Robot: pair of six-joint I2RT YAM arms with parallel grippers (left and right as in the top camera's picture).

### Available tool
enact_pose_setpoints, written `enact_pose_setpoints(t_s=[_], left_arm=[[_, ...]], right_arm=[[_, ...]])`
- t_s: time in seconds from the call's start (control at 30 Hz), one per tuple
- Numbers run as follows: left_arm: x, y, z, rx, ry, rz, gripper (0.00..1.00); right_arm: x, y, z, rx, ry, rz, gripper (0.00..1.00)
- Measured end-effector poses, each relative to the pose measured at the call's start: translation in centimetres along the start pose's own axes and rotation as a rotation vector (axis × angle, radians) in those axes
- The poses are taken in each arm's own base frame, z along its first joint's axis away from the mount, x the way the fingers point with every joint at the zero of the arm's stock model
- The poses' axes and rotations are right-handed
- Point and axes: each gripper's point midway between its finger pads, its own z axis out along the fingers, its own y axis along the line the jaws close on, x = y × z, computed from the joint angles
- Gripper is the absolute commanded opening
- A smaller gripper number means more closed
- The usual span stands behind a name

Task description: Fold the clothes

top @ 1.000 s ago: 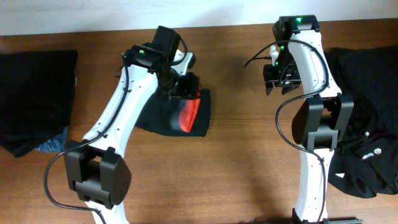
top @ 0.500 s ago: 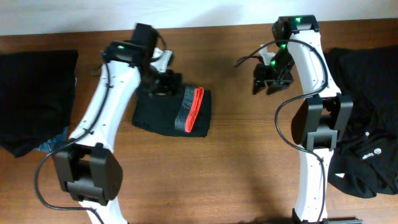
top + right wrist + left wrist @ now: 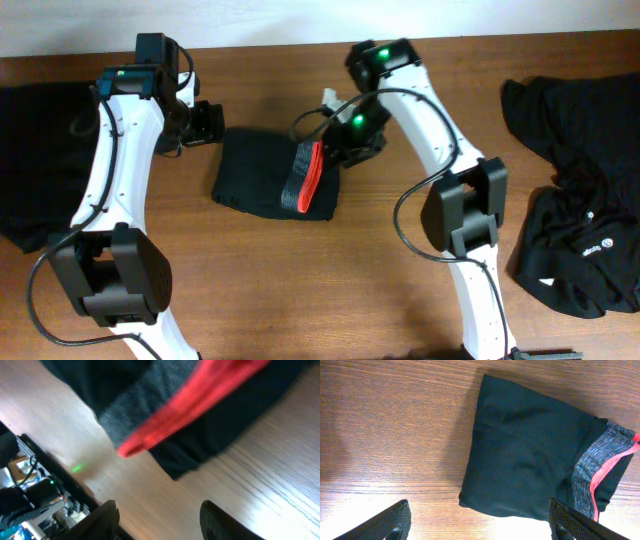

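1. Seen from overhead, two white robot arms reach over a wooden worktop [image 3: 400, 260]. A pair of black trousers [image 3: 255, 178] lies folded into a flat rectangular bundle, a little toward 11 o'clock from the worktop's centre. Its red-edged grey waistband [image 3: 304, 182] runs along the bundle's 3 o'clock side.
2. The left gripper [image 3: 208, 124] hangs just off the bundle's 10 o'clock corner, apart from the cloth. Its wrist view shows the jaws spread wide with nothing between them.
3. The right gripper [image 3: 342, 150] sits at the bundle's 2 o'clock corner, just beside the end of the waistband. Its blurred wrist view shows two fingers parted over bare wood, gripping nothing. Whether it brushes the fabric cannot be told.
4. More clothes wait at the sides, well apart from the bundle. A dark pile [image 3: 50, 160] lies at the 9 o'clock edge, and a crumpled heap [image 3: 580, 230] with small white logos lies toward 3 to 4 o'clock.
5. The trousers look soft, light and limp, and not fragile. Lifted by a single layer, the bundle would likely sag and fall open. It would probably slide easily on the smooth wood.
6. The waistband looks thicker and firmer, so it likely offers the surest hold. A pinch through all layers at an edge, ideally one corner per gripper, should keep the fold together.
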Motion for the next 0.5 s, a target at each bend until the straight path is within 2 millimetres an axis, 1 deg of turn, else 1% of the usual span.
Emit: enact_pose_setpoints(t_s=[0.07,0.1,0.2,0.27,0.37,0.47,0.5], left_arm=[[-0.1,0.1,0.0,-0.004,-0.004,0.000,0.87],[-0.1,0.3,0.0,-0.017,-0.006,0.001,0.87],[-0.2,0.9,0.0,-0.051,-0.011,0.000,0.87],[-0.3,1.4,-0.1,-0.071,-0.014,-0.005,0.87],[-0.4,2.6,-0.2,-0.098,-0.018,-0.023,0.87],[-0.7,4.5,-0.4,-0.119,-0.025,-0.060,0.87],[-0.7,5.0,-0.4,-0.124,-0.026,-0.070,0.87]], right_arm=[[-0.6,1.2,0.8,0.001,-0.013,0.004,0.56],[-1.3,2.0,1.3,0.004,-0.033,0.009,0.56],[-2.3,3.0,2.5,0.004,-0.060,0.029,0.56],[-2.3,3.4,3.7,0.003,-0.049,0.059,0.56],[-1.7,3.3,5.4,0.003,-0.016,0.119,0.57],[-0.8,2.2,7.3,0.007,0.024,0.193,0.57],[-0.6,2.0,7.5,0.008,0.033,0.205,0.56]])
